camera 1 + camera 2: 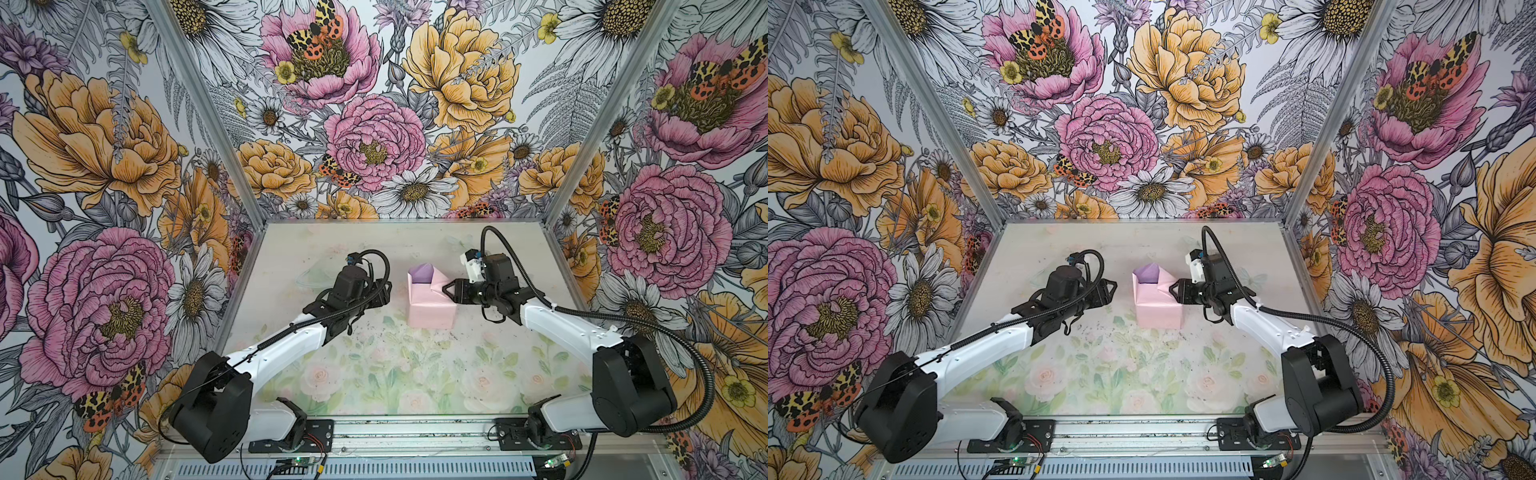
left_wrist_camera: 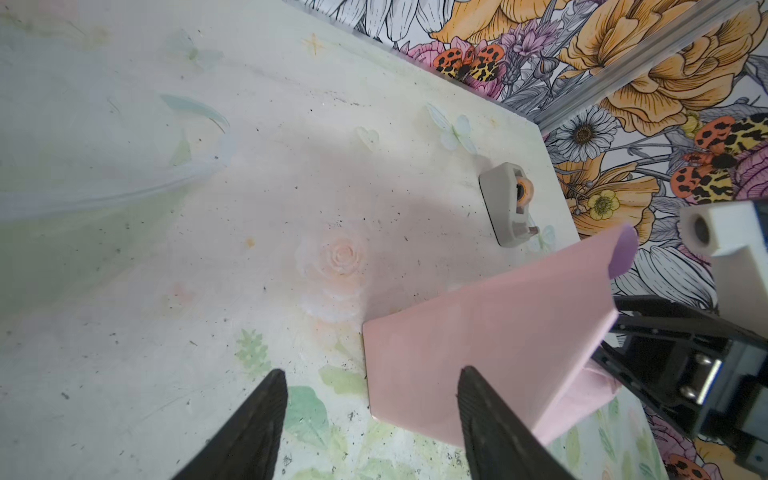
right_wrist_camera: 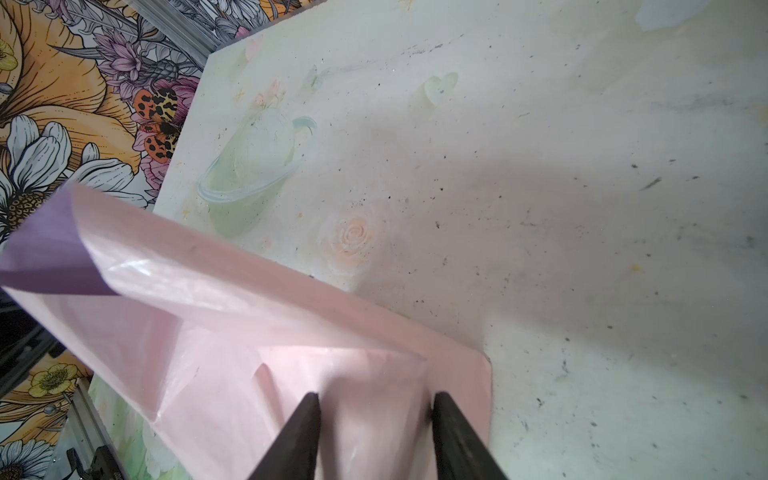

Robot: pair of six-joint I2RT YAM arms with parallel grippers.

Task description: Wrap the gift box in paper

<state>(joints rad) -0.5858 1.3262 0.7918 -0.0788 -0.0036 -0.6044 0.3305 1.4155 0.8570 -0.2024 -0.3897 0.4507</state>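
Starting at the left gripper (image 2: 372, 372), we see its jaws spread over the table (image 2: 208, 249), empty, near the paper (image 2: 478, 353); only this wrist view shows the grey tape dispenser (image 2: 507, 203); the right gripper (image 3: 375, 395) straddles a pink fold, and we cannot tell whether it pinches; both top views show a pink parcel mid-table, lilac showing at its far end; the gift box is hidden inside.

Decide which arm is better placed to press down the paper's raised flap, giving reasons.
Probably right: the right gripper sits at the paper by that flap; the left gripper hangs open, clear of it.
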